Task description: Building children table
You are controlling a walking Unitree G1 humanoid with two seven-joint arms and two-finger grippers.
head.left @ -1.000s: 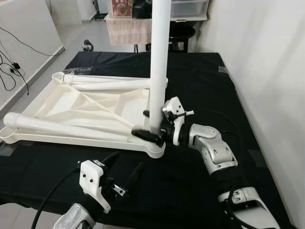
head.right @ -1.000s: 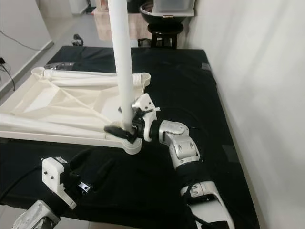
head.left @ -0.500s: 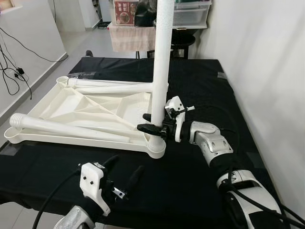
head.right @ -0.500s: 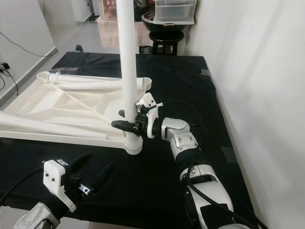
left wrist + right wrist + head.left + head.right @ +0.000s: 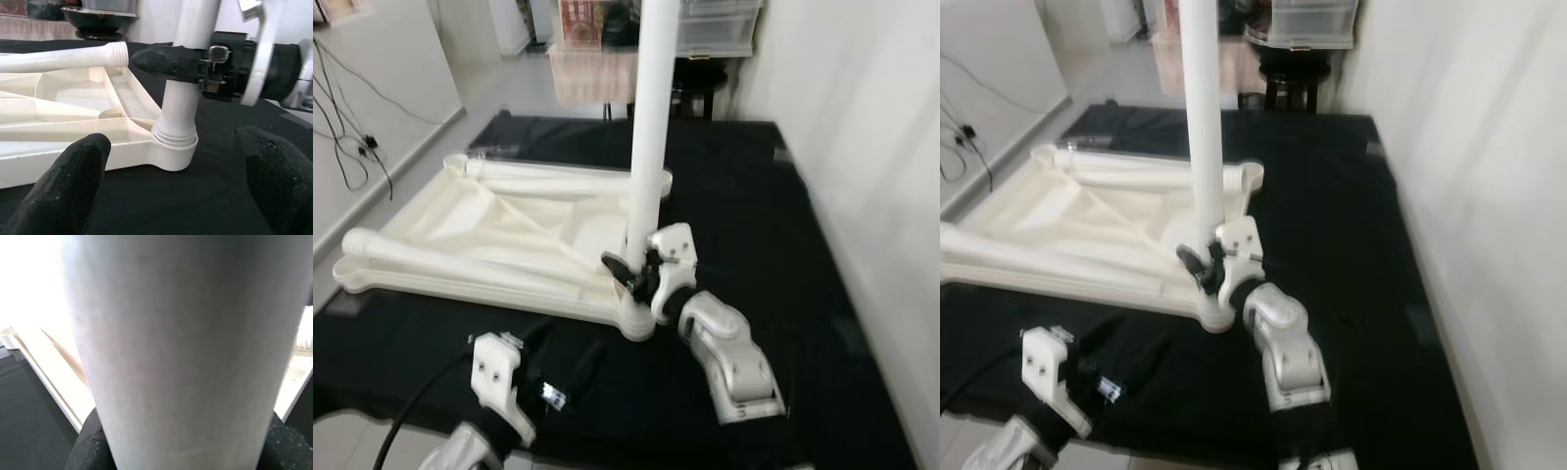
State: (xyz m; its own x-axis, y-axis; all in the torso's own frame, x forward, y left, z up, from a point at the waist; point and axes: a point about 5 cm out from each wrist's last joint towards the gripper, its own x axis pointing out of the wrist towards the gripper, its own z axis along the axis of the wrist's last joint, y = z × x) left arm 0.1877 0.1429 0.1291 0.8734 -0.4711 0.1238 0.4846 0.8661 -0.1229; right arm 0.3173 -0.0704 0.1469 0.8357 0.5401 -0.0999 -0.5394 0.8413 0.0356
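Left eye view: my left tool [image 5: 570,360] hangs low over the near edge of the black-covered desk [image 5: 783,245], its two black fingers [image 5: 63,191] spread wide with nothing between them, pointing toward the near right corner of the white tabletop [image 5: 489,225]. That tabletop lies upside down on the left half of the desk, ribbed underside up. Two loose white legs rest on it: one leg [image 5: 440,259] lies along its near edge with the threaded end toward the left, and a second leg [image 5: 548,176] lies along its far edge.

At the tabletop's near right corner a third, upright leg [image 5: 651,127] stands in the round corner socket [image 5: 636,318]; in the left wrist view its base sits inside the socket's collar [image 5: 175,139]. My right tool [image 5: 631,272] is pinching this upright leg just above the socket, a black finger [image 5: 166,61] wrapped across its front. The right wrist view looks straight at the leg's white shaft [image 5: 186,347], with black finger pads [image 5: 90,445] pressed to either side of it. My right arm [image 5: 729,357] reaches in from the near edge, its silver forearm lying low over the black cloth, right of the socket.

Beyond the desk's far edge stand a black stool [image 5: 700,78] and a clear storage box [image 5: 715,24]; cables [image 5: 347,147] hang along the wall to the left.
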